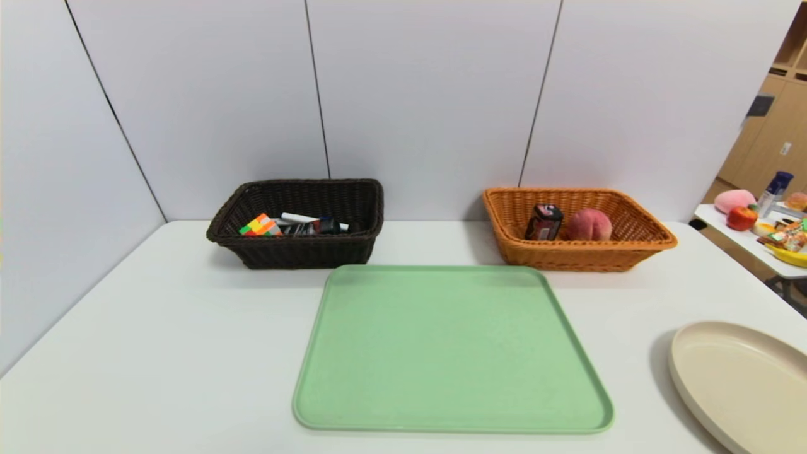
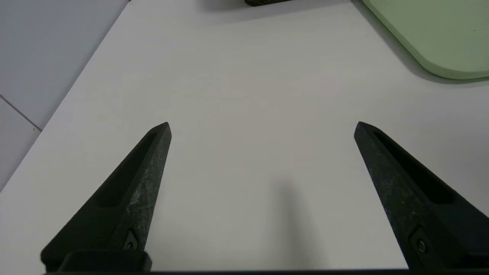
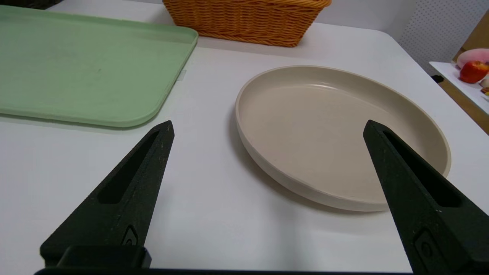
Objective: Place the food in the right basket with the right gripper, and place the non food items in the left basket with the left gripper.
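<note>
The dark brown left basket (image 1: 296,249) stands at the back left and holds the multicoloured puzzle cube (image 1: 259,226), white markers (image 1: 300,218) and a black tube (image 1: 301,229). The orange right basket (image 1: 580,255) at the back right holds the pink-red peach (image 1: 589,225) and the small dark pink-labelled container (image 1: 543,222). Neither arm shows in the head view. My left gripper (image 2: 261,124) is open over bare table near the front left, with nothing between its fingers. My right gripper (image 3: 267,124) is open and empty beside the beige plate (image 3: 428,126), with the orange basket (image 3: 248,19) far ahead.
A green tray (image 1: 451,350) lies bare in the middle of the white table (image 1: 157,353). A beige plate (image 1: 731,384) sits at the front right. White wall panels close the back and left. A side table with fruit and a bottle (image 1: 756,221) stands off to the right.
</note>
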Tool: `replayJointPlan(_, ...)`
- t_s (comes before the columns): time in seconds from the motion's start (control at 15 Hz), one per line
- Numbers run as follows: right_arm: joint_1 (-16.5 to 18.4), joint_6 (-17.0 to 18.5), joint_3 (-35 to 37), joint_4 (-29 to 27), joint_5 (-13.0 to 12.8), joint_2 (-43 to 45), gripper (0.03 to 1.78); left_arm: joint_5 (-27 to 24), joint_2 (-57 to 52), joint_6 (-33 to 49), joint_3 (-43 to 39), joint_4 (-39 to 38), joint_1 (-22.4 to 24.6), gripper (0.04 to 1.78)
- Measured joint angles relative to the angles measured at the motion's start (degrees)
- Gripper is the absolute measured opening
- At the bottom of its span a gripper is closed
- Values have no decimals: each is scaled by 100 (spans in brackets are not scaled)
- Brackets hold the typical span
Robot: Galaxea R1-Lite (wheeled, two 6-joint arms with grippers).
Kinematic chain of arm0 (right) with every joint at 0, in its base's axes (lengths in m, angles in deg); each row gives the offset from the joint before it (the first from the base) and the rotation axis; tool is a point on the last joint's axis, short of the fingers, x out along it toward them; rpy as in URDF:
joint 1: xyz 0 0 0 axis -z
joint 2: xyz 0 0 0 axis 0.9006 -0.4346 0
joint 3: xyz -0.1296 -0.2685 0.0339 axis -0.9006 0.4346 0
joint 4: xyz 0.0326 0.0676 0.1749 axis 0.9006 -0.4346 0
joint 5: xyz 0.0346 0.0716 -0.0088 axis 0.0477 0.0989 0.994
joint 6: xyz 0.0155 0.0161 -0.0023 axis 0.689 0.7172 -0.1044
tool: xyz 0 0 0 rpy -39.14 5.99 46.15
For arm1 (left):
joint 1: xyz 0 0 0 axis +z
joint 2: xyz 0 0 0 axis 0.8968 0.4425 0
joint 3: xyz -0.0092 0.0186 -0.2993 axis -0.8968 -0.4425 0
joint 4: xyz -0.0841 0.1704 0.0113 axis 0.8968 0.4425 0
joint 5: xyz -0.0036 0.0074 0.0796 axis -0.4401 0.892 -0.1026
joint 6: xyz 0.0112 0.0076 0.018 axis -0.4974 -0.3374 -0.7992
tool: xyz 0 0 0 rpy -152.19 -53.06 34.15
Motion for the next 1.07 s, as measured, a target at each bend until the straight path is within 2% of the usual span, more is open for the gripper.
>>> replayJointPlan(0.13, 0, 151, 2, 6, -30, 0, 171, -7, 0, 80, -16, 4, 0, 169)
replayJointPlan(0.33, -2, 611, 5, 30, -202, -2, 171, 135, 2, 653, -18, 28, 9, 169)
replayJointPlan(1.07, 2, 633, 5, 39, -205, -5, 171, 156, 5, 720, -13, 30, 33, 169)
